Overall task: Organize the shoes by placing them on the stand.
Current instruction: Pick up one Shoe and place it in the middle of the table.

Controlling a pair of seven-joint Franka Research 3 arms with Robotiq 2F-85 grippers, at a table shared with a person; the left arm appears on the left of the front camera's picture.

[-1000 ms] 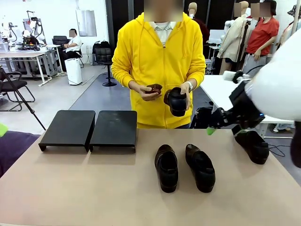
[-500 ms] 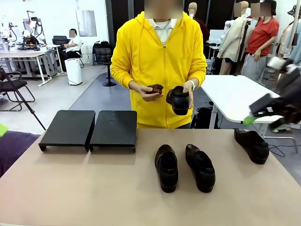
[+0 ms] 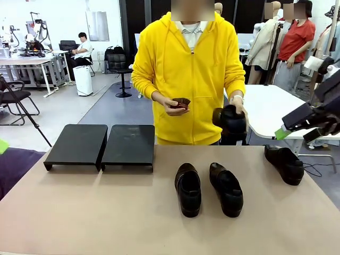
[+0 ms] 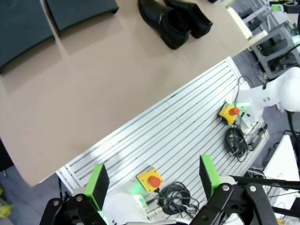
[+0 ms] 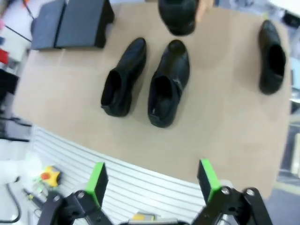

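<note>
My right claw (image 3: 297, 133) hangs with its jaws wide apart and nothing between them, above the right end of the table (image 3: 79, 212). The lone shoe (image 3: 285, 163) lies on the table below it and a little toward the middle. My right arm is the one closer to it. Its long axis runs on a slant, with the far end angled in toward the table's centre, so I reckon I would need to turn my wrist to close across its width. The pair of shoes (image 3: 207, 189) sits mid-table, side by side, heels toward me and toes toward the person. A fourth shoe (image 3: 229, 122) is in the person's hand (image 3: 237, 102), off the table. The stand (image 3: 101, 144) lies at the far left, well apart from every shoe, so anything my right arm lifts must travel leftward across the middle. My left claw (image 4: 152, 178) is spread open and empty too, over my own edge of the table.
</note>
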